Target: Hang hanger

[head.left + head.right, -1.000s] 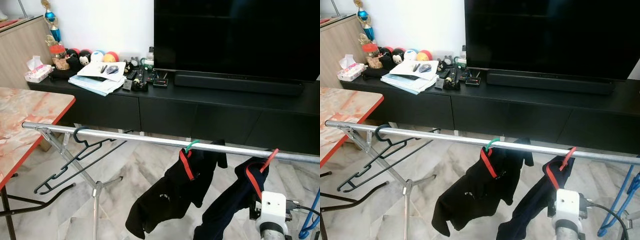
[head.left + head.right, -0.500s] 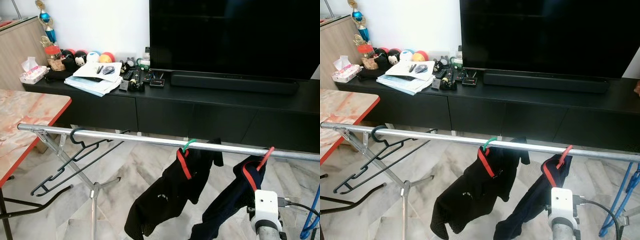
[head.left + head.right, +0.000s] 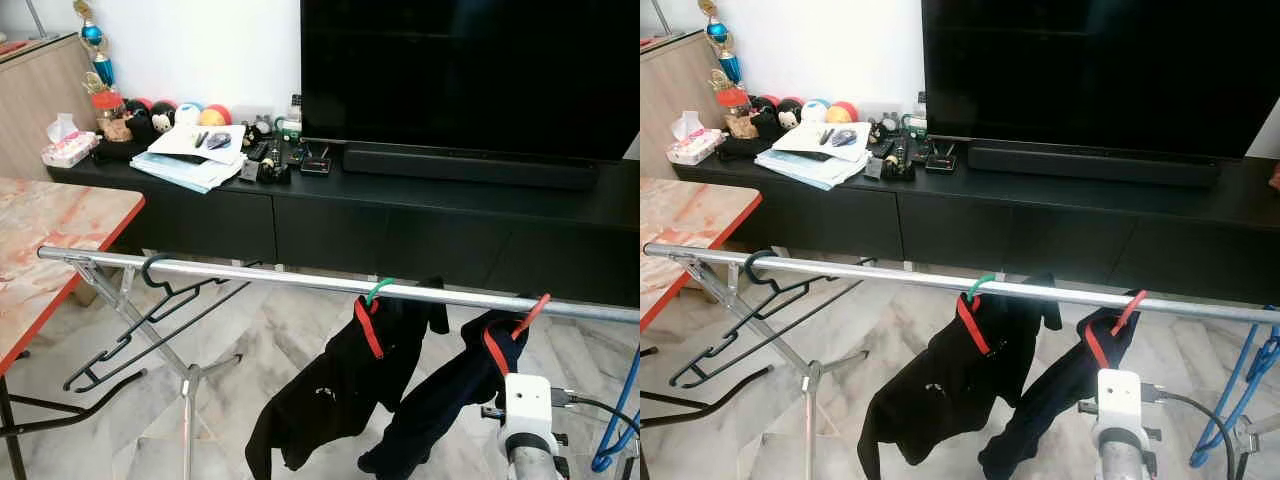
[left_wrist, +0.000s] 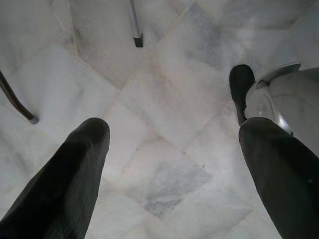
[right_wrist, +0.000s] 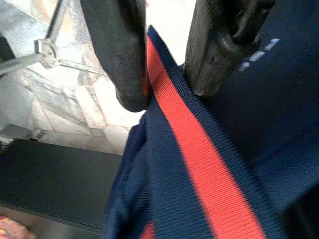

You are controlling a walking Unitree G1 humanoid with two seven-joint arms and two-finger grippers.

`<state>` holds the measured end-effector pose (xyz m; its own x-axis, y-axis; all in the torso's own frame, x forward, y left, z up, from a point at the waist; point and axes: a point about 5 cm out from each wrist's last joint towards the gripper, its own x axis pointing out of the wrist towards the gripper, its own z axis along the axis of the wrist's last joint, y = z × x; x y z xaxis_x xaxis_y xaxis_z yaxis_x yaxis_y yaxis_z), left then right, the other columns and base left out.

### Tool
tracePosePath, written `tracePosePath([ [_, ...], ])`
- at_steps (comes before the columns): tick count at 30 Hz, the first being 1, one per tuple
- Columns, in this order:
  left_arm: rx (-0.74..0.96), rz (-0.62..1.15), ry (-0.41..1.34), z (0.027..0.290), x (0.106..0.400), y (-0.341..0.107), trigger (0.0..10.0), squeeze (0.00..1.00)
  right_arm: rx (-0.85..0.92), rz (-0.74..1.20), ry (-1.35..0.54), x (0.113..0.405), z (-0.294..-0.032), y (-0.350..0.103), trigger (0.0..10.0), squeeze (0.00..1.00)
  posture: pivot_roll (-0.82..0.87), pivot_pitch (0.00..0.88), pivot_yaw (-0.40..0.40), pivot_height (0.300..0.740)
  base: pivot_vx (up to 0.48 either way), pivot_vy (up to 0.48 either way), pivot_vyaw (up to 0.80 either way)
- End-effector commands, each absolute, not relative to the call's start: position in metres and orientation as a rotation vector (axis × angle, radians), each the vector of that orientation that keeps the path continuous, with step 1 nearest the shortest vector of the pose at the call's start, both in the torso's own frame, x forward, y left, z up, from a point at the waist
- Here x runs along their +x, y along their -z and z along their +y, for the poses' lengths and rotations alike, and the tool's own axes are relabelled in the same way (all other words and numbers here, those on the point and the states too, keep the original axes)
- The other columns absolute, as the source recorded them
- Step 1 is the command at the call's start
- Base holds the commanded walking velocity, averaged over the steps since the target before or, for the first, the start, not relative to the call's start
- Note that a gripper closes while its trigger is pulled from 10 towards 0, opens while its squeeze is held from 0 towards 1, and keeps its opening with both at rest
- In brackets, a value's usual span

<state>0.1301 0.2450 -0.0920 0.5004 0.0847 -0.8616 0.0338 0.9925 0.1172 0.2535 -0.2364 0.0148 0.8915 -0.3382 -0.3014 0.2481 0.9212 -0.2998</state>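
Right gripper point(image 5: 167, 59) pinches the navy garment's red-trimmed collar point(image 5: 199, 154), steadying it with its red hanger point(image 3: 531, 313) hooked over the rail point(image 3: 260, 273); left gripper point(image 4: 172, 149) idles spread.

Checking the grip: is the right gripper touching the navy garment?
Touching. The right wrist view shows the right gripper pinching the navy garment at its red collar.

We see bare rail point(image 3: 270, 275) between the empty black hangers point(image 3: 150, 300) and the green-hooked garment point(image 3: 340, 390), room for us to reach in. The navy garment point(image 3: 450, 390) hangs just beside it, crowding the right stretch.
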Motion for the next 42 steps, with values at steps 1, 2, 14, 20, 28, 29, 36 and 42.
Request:
tracePosePath([
  [1, 0.13, 1.081, -0.023, 0.24, 0.122, 0.097, 10.0, 0.0, -0.247, 0.337, 0.291, 0.255, -0.232, -0.017, 0.0, 0.0, 0.04, 0.048, 0.033, 0.74, 0.0, 0.0, 0.0],
  [2, 0.131, 1.081, -0.019, 0.237, 0.122, 0.097, 10.0, 0.0, -0.247, 0.335, 0.285, 0.254, -0.23, -0.017, 0.0, 0.0, 0.04, 0.048, 0.033, 0.74, 0.0, 0.0, 0.0],
  [14, 0.121, 1.07, 0.038, 0.194, 0.127, 0.104, 10.0, 0.0, -0.241, 0.296, 0.241, 0.238, -0.214, -0.022, 0.0, 0.0, 0.03, 0.054, 0.027, 0.74, 0.0, 0.0, 0.0],
  [20, 0.117, 1.066, 0.056, 0.178, 0.13, 0.105, 10.0, 0.0, -0.212, 0.191, 0.143, 0.225, -0.2, -0.044, 0.0, 0.0, 0.02, 0.056, 0.024, 0.74, 0.0, 0.0, 0.0],
  [28, 0.121, 1.068, 0.056, 0.183, 0.131, 0.105, 10.0, 0.0, -0.209, 0.172, -0.103, 0.201, -0.184, -0.06, 0.0, 0.0, 0.01, 0.058, 0.022, 0.74, 0.0, 0.0, 0.0],
  [29, 0.121, 1.068, 0.056, 0.183, 0.131, 0.105, 10.0, 0.0, -0.209, 0.175, -0.112, 0.2, -0.183, -0.06, 0.0, 0.0, 0.01, 0.058, 0.022, 0.74, 0.0, 0.0, 0.0],
  [36, 0.122, 1.071, 0.059, 0.185, 0.131, 0.104, 10.0, 0.0, -0.239, 0.244, -0.252, 0.192, -0.183, -0.054, 0.0, 0.0, 0.01, 0.056, 0.023, 0.74, 0.0, 0.0, 0.0],
  [42, 0.124, 1.073, 0.061, 0.186, 0.13, 0.105, 10.0, 0.0, -0.269, 0.268, -0.252, 0.193, -0.188, -0.054, 0.0, 0.0, 0.01, 0.056, 0.023, 0.74, 0.0, 0.0, 0.0],
])
